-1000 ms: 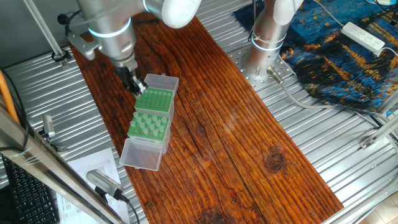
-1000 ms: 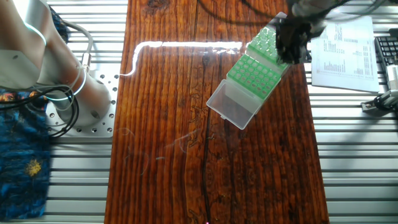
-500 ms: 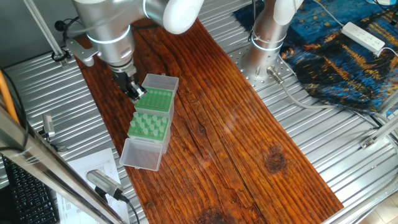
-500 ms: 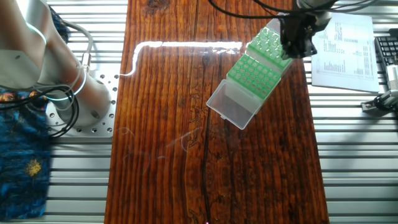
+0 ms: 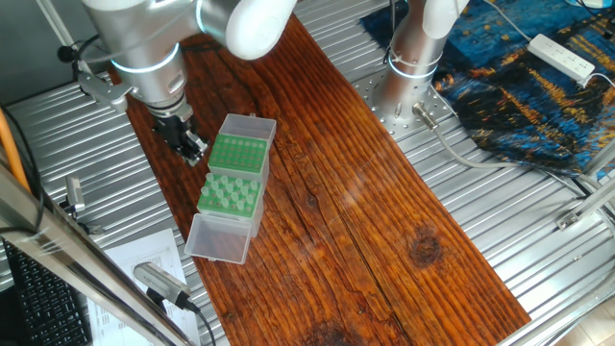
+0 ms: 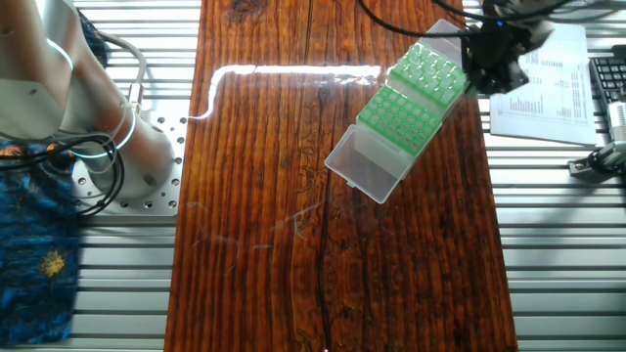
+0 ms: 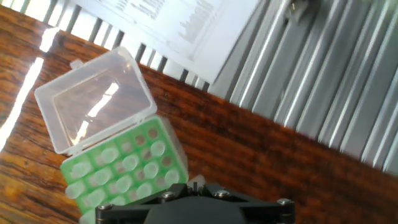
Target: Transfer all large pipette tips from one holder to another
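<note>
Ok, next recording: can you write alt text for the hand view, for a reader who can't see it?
A green rack with pale pipette tips standing in its holes sits on a dark wooden table, its clear hinged lid open behind it. The black gripper body fills the bottom edge, beside the rack. Printed paper and ribbed metal lie beyond the wood.
</note>
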{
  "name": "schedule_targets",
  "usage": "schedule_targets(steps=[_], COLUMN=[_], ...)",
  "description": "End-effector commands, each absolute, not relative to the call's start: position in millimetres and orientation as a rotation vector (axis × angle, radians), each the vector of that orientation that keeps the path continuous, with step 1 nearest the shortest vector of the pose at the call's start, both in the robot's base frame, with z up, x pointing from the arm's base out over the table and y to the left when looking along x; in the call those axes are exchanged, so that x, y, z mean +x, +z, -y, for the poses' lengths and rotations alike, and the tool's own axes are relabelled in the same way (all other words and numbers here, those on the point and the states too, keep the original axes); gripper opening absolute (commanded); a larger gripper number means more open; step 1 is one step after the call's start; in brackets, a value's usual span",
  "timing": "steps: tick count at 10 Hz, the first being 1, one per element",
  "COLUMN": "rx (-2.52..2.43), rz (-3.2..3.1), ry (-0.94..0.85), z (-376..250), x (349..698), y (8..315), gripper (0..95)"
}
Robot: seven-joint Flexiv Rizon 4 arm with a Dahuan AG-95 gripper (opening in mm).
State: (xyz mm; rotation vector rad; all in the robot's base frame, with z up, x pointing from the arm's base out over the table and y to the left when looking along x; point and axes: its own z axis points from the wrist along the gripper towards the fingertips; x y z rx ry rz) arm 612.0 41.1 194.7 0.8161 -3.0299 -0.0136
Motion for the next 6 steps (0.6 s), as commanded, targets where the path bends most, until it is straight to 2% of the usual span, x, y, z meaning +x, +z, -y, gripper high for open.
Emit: schedule_targets(steps=[1,6], rx=[0.812,0.725], rz=[3.028,3.057], ry=[-0.016,-0.028], z=[-39.8,-51.5], x=[606.4,596.6], y=[190.8,181.6], gripper=[19.0,19.0])
